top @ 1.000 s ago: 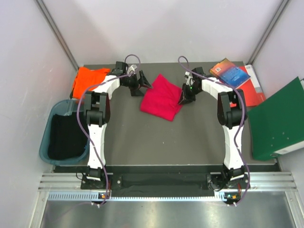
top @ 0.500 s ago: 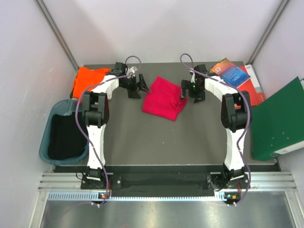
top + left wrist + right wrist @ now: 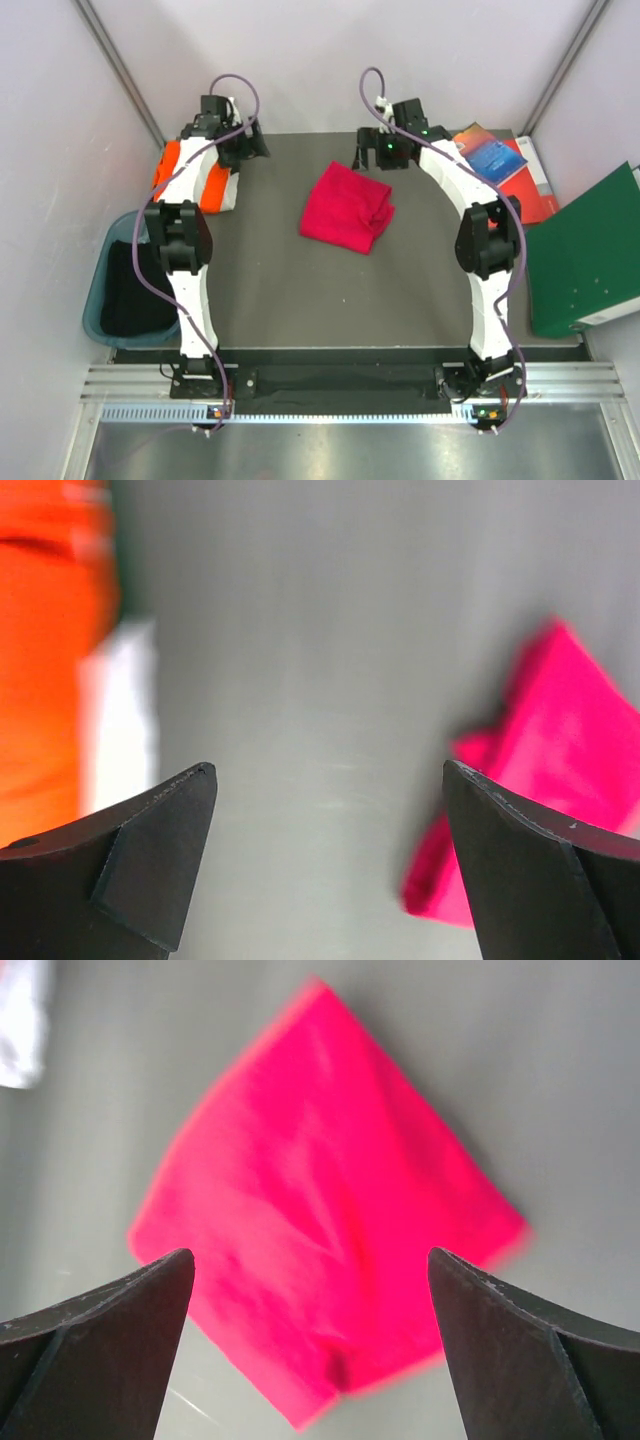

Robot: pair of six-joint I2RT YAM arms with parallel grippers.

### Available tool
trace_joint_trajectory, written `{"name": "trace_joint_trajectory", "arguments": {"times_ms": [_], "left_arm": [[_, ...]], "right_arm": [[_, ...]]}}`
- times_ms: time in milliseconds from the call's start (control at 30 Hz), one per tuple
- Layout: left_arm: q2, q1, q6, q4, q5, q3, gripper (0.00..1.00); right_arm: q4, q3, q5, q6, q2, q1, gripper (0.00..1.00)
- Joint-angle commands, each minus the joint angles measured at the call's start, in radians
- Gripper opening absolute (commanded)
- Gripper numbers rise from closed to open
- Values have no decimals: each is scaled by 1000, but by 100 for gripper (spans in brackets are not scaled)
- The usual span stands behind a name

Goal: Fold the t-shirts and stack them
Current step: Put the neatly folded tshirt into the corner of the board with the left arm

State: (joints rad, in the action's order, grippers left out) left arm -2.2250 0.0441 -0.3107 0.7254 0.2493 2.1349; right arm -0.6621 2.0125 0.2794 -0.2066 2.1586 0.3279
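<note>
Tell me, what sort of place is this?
Likely a robotics lab test cell: left arm and right arm bolted to a metal rail, white walls boxing in the table, a red shirt on it.

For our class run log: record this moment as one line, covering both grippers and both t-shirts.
left gripper: open, empty | right gripper: open, empty, facing red t-shirt | red t-shirt: folded, lying alone | orange t-shirt: far left

— What lies where?
— The folded t-shirt (image 3: pixel 347 208) lies mid-table (image 3: pixel 330 290), and the other t-shirt (image 3: pixel 213 187) in the far left corner. Books (image 3: pixel 487 155) far right, binder (image 3: pixel 585 255) before them, bin (image 3: pixel 100 290) left of the table.
</note>
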Motion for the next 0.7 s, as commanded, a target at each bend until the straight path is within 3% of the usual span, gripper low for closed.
{"name": "trace_joint_trajectory", "arguments": {"times_ms": [0, 400, 667], "left_arm": [[21, -6, 73, 141, -308, 77, 99], [-104, 92, 237, 249, -804, 62, 99], [-222, 106, 252, 253, -932, 111, 99]], "right_arm": [[30, 132, 136, -48, 86, 43, 100], [35, 6, 116, -27, 43, 34, 100], [25, -29, 104, -14, 23, 22, 100]]}}
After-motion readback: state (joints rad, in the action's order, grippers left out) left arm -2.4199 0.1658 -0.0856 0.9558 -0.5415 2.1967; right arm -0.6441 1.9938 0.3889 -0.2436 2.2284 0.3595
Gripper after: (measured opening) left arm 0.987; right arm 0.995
